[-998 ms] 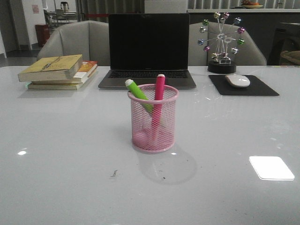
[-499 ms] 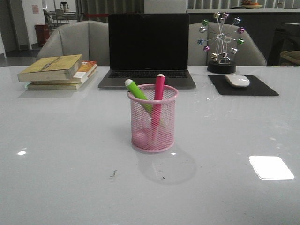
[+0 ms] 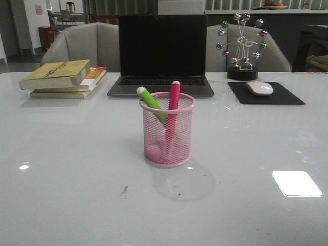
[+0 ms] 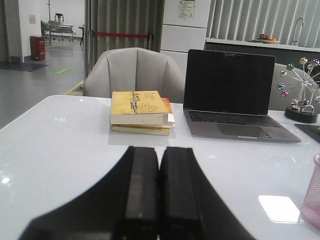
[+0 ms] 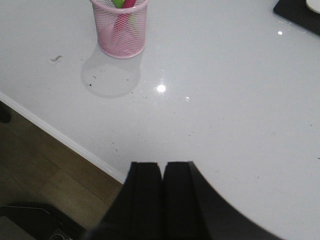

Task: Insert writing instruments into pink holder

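The pink holder [image 3: 168,132] stands mid-table in the front view. Inside it the lime green pen [image 3: 151,102] leans left and the magenta pen [image 3: 172,110] stands nearly upright, both tips above the rim. The holder [image 5: 120,27] also shows in the right wrist view, pens inside, and its edge [image 4: 312,192] shows in the left wrist view. My left gripper [image 4: 159,150] is shut and empty over the table's left part. My right gripper [image 5: 161,165] is shut and empty near the table's front edge. Neither arm appears in the front view.
A laptop [image 3: 162,54] stands behind the holder. A stack of books [image 3: 64,78] lies at back left. A mouse [image 3: 260,87] on a black pad [image 3: 265,93] and a ball ornament [image 3: 242,46] are at back right. The table edge [image 5: 65,140] drops to wooden floor.
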Robot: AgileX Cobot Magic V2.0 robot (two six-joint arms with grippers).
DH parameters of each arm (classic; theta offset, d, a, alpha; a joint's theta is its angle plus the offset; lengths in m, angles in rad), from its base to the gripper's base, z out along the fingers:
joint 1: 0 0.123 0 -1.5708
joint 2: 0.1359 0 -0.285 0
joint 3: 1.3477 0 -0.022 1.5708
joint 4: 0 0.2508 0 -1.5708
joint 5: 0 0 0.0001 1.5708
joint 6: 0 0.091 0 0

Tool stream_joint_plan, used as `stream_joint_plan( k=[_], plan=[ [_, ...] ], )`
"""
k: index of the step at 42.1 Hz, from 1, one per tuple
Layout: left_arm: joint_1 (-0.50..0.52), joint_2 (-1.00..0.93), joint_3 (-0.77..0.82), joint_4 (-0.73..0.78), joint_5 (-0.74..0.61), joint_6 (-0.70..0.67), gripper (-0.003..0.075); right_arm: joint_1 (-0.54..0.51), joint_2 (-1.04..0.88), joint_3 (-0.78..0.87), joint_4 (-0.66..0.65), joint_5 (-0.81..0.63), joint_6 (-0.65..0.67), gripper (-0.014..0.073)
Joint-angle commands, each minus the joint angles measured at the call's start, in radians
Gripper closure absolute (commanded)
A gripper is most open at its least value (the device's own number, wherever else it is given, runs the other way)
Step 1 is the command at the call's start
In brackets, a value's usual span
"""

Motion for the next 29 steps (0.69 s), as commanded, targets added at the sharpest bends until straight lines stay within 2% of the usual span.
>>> stream_joint_plan(
  k=[1, 23, 27, 29],
  plan=[
    [0.0, -0.019, 0.001, -0.009, -0.078, -0.005, 0.0622, -0.003, 0.003, -0.028, -0.019, -0.064, -0.008, 0.0565],
    [0.0, -0.019, 0.001, -0.009, -0.078, -0.005, 0.0622, -0.002, -0.006, -0.015, -0.019, -0.077, -0.008, 0.0565],
    [0.0, -0.019, 0.001, -0.009, -0.078, -0.005, 0.0622, -0.044, -0.034, 0.034, -0.006, -0.107, -0.008, 0.0565],
    [0.0, -0.019, 0.001, -0.009, -0.078, -0.005, 0.0622, -0.088, -0.058, 0.08, -0.006, -0.17, -0.008, 0.0565]
  ],
)
